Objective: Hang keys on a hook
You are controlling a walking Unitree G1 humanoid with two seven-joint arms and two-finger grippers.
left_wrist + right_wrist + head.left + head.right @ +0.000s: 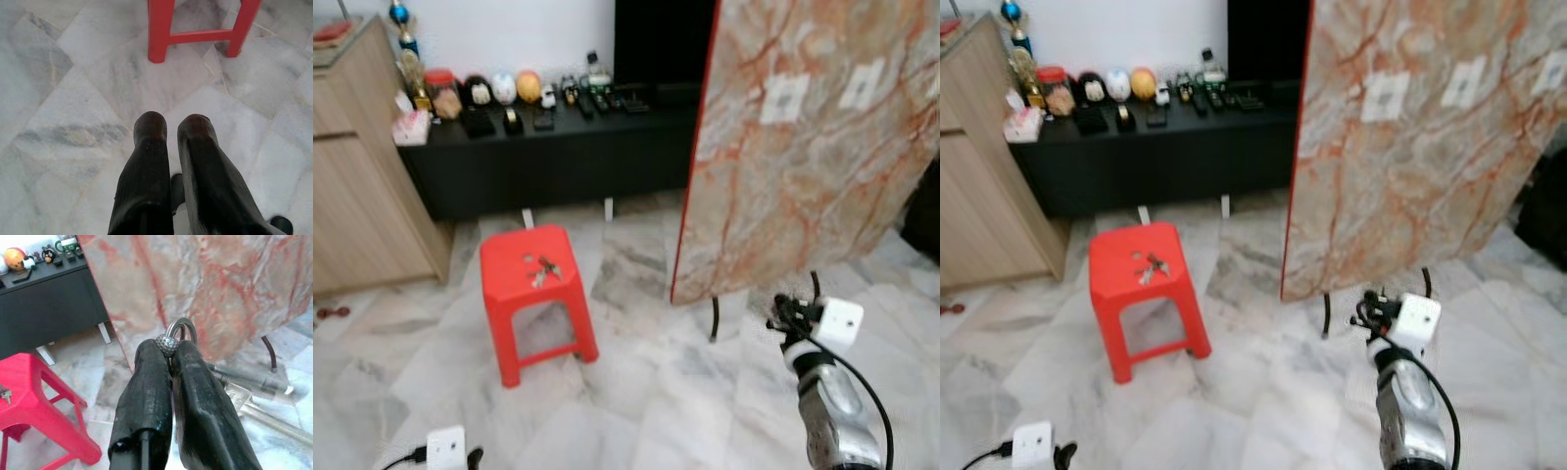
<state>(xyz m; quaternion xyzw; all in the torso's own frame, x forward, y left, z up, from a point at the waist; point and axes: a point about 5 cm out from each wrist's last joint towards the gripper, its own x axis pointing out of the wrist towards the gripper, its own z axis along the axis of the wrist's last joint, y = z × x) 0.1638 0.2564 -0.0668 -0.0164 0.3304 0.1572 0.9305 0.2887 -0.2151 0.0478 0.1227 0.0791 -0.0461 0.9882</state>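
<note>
Keys: a small bunch (543, 271) lies on top of the red stool (524, 257), near the middle of the seat, out in the open where it can be reached from above.
Key ring: the right gripper (168, 348) has its jaws pressed together on a metal ring (182, 328) with a dimpled silver bead (166, 344); the loop pokes out past the tips, which looks handy for slipping it over a hook. Whether keys hang from it, I cannot tell.
Right arm: raised in front of the body, tips toward the marble-patterned panel (813, 147), well clear of the stool.
Panel: it leans upright on thin dark legs, with pale square patches (785, 99) high on its face; whether any carries a hook is too blurred to say.
Left gripper (172, 128): hangs low over the marble floor (73, 98), jaws slightly apart and holding nothing, idle beside the stool's legs.
Tabletop: a low black one (558, 127) along the wall carries small ornaments and remotes, well away from the action.
Stage: judging by the ring in hand, carrying toward the panel seems the step underway.
</note>
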